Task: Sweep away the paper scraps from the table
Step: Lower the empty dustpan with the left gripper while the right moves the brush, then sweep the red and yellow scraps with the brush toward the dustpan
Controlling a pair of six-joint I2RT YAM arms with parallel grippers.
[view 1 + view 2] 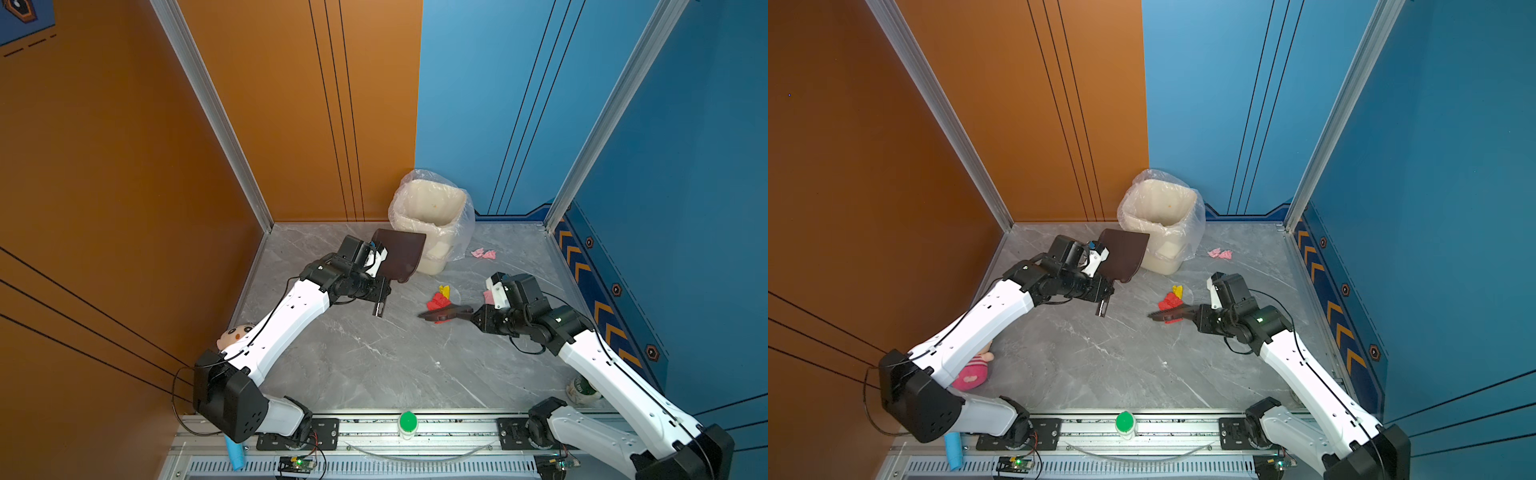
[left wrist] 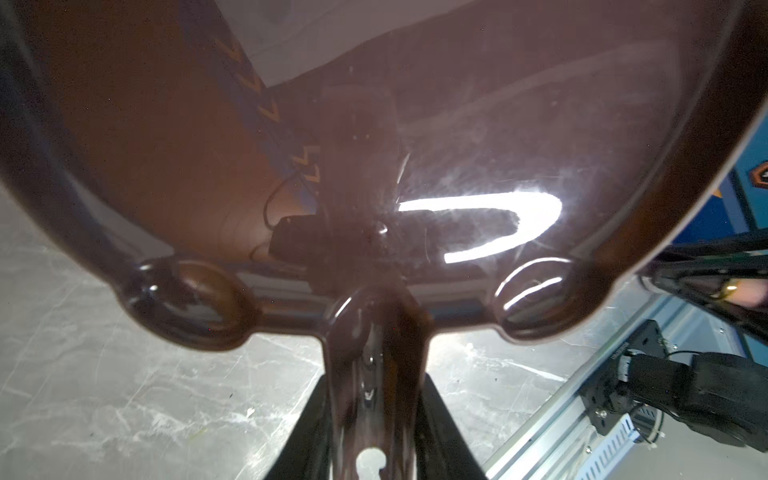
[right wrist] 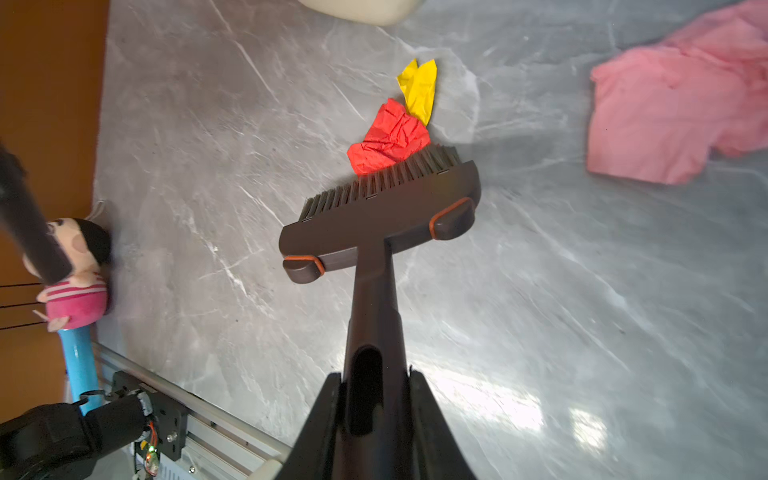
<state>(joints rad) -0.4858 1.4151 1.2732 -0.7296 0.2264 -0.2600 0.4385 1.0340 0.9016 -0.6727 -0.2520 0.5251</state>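
A red scrap (image 3: 390,139) and a yellow scrap (image 3: 419,87) lie together on the grey table (image 1: 374,361), seen in both top views (image 1: 437,300) (image 1: 1169,300). My right gripper (image 3: 376,378) (image 1: 476,316) is shut on the handle of a dark brush (image 3: 382,212), whose bristles touch the red scrap. Further pink scraps (image 1: 483,253) lie right of the bin, and one pink scrap (image 3: 673,104) lies beside the right wrist. My left gripper (image 2: 376,382) (image 1: 385,291) is shut on the handle of a brown dustpan (image 1: 401,255), held tilted above the table next to the bin.
A cream bin (image 1: 457,216) lined with a clear bag stands at the back centre. A plush doll (image 1: 971,370) lies under the left arm by the orange wall. A green-capped bottle (image 1: 407,422) stands on the front rail, and another bottle (image 1: 579,390) at the right.
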